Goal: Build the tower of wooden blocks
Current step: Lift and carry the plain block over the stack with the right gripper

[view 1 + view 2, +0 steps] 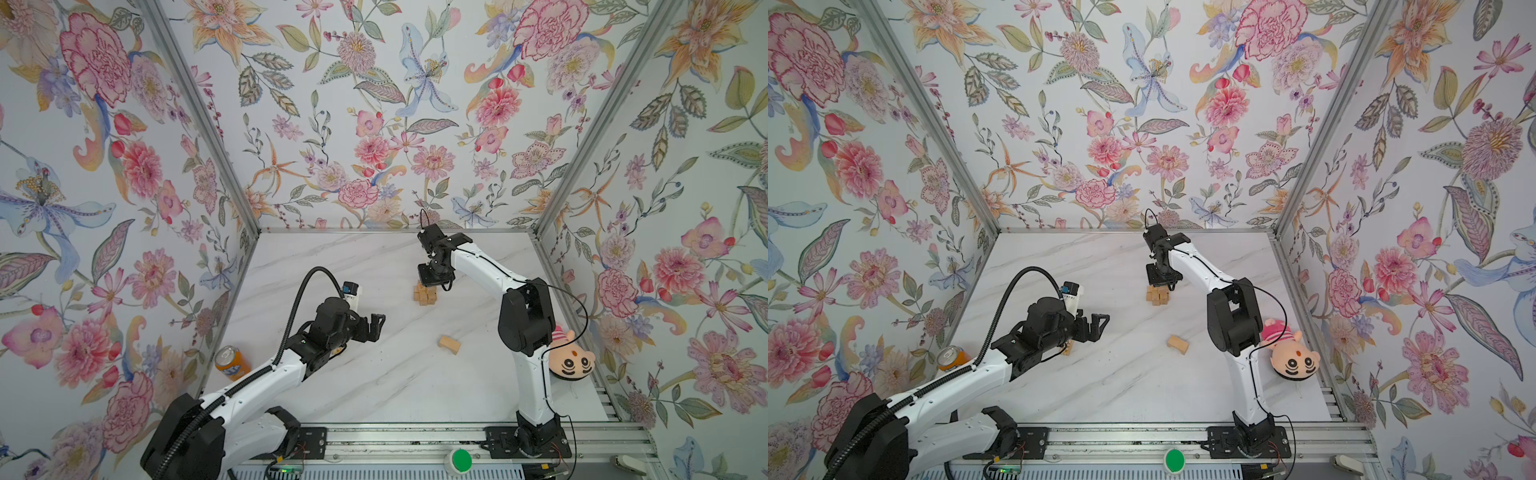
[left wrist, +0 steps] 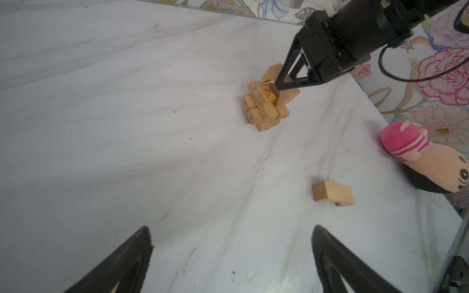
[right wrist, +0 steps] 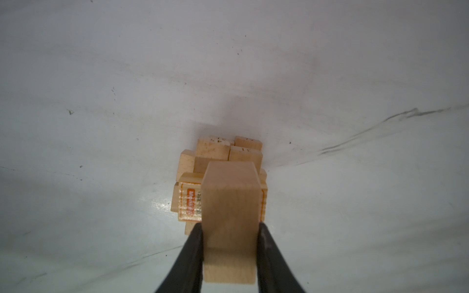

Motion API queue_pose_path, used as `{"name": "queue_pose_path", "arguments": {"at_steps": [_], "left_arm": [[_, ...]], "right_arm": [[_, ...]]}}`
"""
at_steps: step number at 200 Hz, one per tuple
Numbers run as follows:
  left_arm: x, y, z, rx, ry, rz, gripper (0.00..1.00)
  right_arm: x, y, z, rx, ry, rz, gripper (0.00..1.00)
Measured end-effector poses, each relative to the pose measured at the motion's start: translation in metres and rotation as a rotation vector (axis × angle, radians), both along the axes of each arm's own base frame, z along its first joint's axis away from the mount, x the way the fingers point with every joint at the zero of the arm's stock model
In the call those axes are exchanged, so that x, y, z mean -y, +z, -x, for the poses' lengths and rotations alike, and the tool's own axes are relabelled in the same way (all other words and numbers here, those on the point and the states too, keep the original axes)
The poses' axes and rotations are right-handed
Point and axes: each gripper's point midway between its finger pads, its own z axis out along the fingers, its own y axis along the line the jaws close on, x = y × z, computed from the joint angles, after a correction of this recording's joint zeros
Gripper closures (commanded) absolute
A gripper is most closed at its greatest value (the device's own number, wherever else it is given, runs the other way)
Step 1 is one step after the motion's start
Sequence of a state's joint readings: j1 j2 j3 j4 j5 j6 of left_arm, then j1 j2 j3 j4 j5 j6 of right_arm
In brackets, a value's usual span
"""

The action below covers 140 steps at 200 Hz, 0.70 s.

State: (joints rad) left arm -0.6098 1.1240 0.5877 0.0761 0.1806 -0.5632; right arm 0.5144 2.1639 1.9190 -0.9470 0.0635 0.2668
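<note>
The tower (image 1: pixel 426 296) (image 1: pixel 1156 296) (image 2: pixel 264 110) is a small stack of tan wood blocks in crossed layers near the middle of the table, with an orange-printed block on top (image 3: pixel 189 201). My right gripper (image 1: pixel 429 286) (image 2: pixel 278 87) (image 3: pixel 231 228) hangs just over it, shut on a plain wood block (image 3: pixel 231 203) (image 2: pixel 272 72) that lies across the tower's top. One loose block (image 1: pixel 450 344) (image 1: pixel 1178 344) (image 2: pixel 332 194) lies nearer the front. Another block (image 1: pixel 1068 349) peeks out under the left arm. My left gripper (image 1: pixel 376 326) (image 1: pixel 1100 326) (image 2: pixel 231 228) is open and empty, well left of the tower.
An orange can (image 1: pixel 232 363) (image 1: pixel 953 358) stands at the left wall. A pink striped plush doll (image 1: pixel 571 361) (image 1: pixel 1291 357) (image 2: pixel 426 162) lies at the right edge behind the right arm. Flowered walls close in three sides. A green button (image 1: pixel 461 460) sits on the front rail.
</note>
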Motion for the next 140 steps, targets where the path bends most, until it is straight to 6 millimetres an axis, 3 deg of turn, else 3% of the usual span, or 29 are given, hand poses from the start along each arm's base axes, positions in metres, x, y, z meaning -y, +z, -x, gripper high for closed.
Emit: {"name": "queue_pose_path", "arguments": {"at_steps": [40, 140], "left_arm": [[0.009, 0.01, 0.001, 0.021, -0.046, 0.037, 0.01], [0.012, 0.01, 0.004, 0.019, -0.069, 0.045, 0.01]], "right_arm": [[0.0, 0.001, -0.001, 0.001, -0.002, -0.001, 0.68], [0.002, -0.008, -0.006, -0.017, -0.013, 0.005, 0.67]]}}
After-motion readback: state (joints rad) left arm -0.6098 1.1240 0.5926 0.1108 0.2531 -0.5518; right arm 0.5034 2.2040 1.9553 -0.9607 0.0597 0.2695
